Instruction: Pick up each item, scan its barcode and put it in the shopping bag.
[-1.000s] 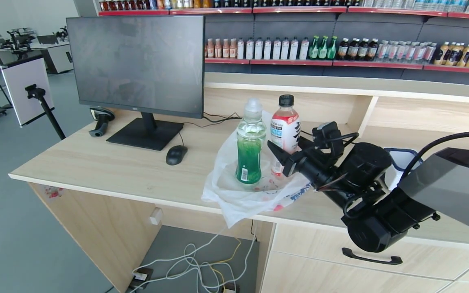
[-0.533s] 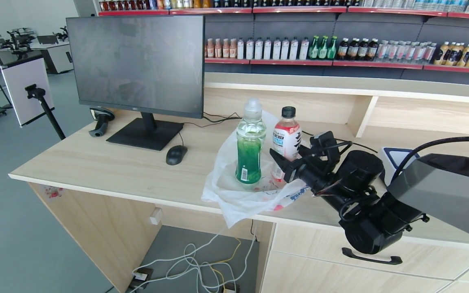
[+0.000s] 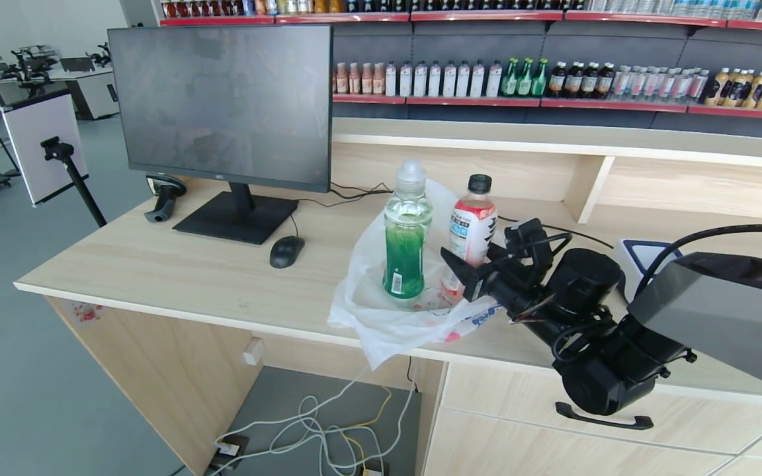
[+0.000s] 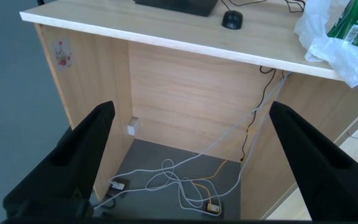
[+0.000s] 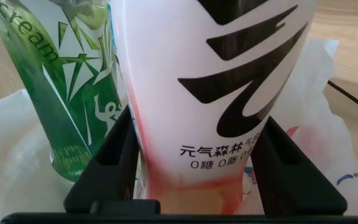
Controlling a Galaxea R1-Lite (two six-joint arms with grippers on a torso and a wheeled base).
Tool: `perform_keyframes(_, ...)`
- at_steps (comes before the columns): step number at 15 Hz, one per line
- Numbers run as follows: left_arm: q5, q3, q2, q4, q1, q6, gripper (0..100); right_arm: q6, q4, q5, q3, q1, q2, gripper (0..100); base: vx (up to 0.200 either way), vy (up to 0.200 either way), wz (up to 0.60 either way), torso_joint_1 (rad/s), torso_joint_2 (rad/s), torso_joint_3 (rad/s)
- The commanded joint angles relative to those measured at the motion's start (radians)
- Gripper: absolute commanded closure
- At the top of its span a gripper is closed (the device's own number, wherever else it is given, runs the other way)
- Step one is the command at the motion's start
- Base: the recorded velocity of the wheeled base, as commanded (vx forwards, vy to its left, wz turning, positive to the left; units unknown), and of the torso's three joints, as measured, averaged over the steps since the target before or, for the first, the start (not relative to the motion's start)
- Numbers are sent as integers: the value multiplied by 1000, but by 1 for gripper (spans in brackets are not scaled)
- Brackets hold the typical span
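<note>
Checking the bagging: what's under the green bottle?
The white shopping bag, spread on the counter; the green bottle stands on it. Its base covers the plastic directly beneath. The right gripper holds the pink bottle beside it.

Matt black plastic on the right hand (image 3: pixel 460 272), and the pink-and-white bottle (image 3: pixel 472 228) clamped in it shows a smooth, glossy printed label under a dull black plastic cap. Just beside the hand, the green bottle (image 3: pixel 406 244) is clear, shiny plastic with a frosted, translucent cap. The shopping bag (image 3: pixel 381 317) below the hand is thin white plastic film, crinkled and faintly glossy, and the desk (image 3: pixel 189 271) under it all is pale wood-grain board, smooth and matt.
</note>
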Motion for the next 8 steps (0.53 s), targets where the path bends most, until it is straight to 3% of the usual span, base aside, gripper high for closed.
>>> perform_keyframes(1,0,0,1,0,1,0,0,0,-2,0,12,-9,-9,100,0,0,0,0,0,0)
perform_keyframes(2,0,0,1,0,1,-2,0,0,-2,0,29,-9,-11,0,0,0,0,0,0,0)
perform_keyframes(8,0,0,1,0,1,-2,0,2,-2,0,53,-8,-58,0,0,0,0,0,0,0)
